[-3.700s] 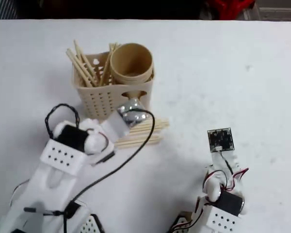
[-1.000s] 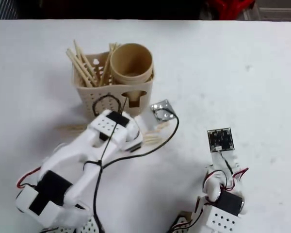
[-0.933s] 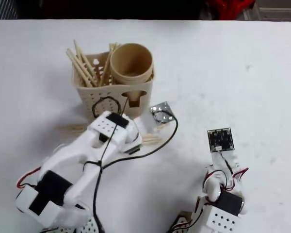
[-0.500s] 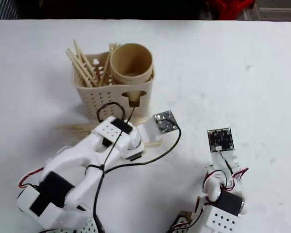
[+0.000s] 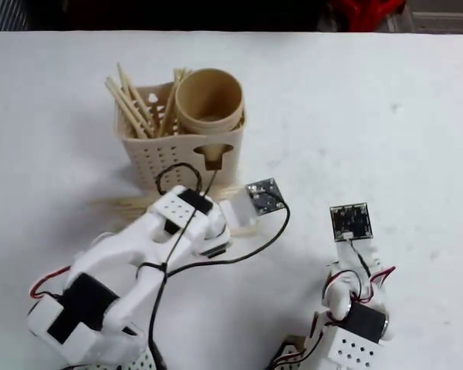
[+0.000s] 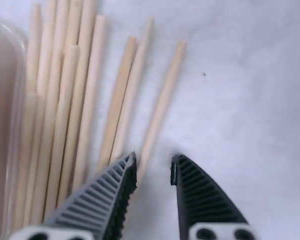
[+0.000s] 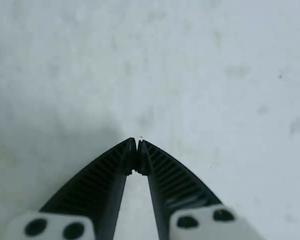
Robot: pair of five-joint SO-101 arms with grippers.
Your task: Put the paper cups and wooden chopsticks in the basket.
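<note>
Wooden chopsticks (image 5: pixel 116 204) lie loose on the white table (image 5: pixel 370 116), along the near side of the basket (image 5: pixel 143 158). The basket already holds a paper cup (image 5: pixel 208 96) and a sheaf of sticks (image 5: pixel 131 104). Over the last few seconds the left arm (image 5: pixel 131 262) has swung from the near left to lie across the loose bundle. The bundle still sits about where it did (the final half second adds only a slight shift of the wrist). The arm therefore appears lined up for another pick, so the remaining work is judged to be these last sticks.

The left gripper (image 6: pixel 153 160) stands narrowly open and holds nothing. The end of the outermost stick (image 6: pixel 160 105) lies just inside the gap, beside one finger. The right gripper (image 7: pixel 136 142) is closed and empty over bare table, well apart to the near right.
</note>
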